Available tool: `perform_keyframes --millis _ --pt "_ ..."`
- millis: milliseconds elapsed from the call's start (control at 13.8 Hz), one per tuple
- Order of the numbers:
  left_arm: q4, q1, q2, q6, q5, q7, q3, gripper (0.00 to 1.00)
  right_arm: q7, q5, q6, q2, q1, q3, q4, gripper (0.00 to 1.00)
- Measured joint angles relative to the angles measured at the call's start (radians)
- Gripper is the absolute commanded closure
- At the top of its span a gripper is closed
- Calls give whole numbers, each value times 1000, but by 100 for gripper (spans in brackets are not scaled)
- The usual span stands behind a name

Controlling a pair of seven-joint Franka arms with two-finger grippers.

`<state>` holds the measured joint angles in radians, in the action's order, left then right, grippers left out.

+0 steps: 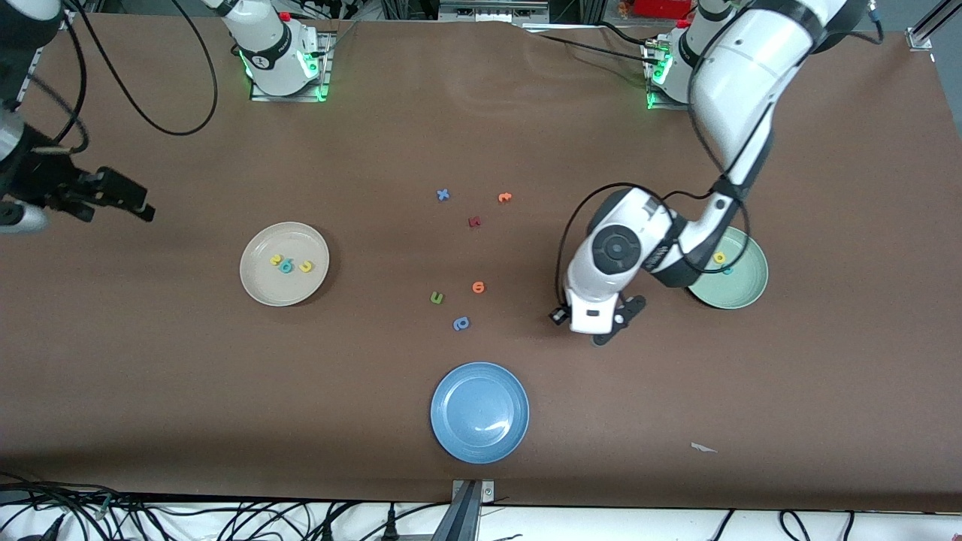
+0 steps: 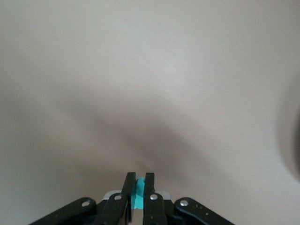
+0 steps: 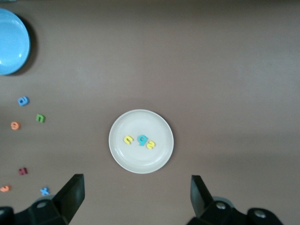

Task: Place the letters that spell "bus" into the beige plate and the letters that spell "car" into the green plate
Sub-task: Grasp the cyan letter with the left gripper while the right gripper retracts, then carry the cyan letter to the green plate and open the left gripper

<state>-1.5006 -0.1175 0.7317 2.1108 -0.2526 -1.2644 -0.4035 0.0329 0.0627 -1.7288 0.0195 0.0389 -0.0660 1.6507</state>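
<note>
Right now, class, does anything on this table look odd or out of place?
One thing: a small pale scrap lies on the bare brown table toward the left arm's end, nearer the camera than the green plate. It resembles litter, not a letter.

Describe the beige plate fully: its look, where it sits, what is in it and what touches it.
The beige plate is round, shallow and cream-coloured, with a smooth matte look and a low raised rim. It sits flat on the brown table toward the right arm's end. In its middle lie three small foam letters in a row: a yellow one, a teal one and another yellow one. Nothing else touches it; no gripper is in contact with it.
</note>
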Motion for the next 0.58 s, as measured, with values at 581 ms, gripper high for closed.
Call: perform_keyframes --millis 581 --pt "-81 379 -93 -363 30 642 -81 100 -1 -19 -23 4 -9 -14 25 0"
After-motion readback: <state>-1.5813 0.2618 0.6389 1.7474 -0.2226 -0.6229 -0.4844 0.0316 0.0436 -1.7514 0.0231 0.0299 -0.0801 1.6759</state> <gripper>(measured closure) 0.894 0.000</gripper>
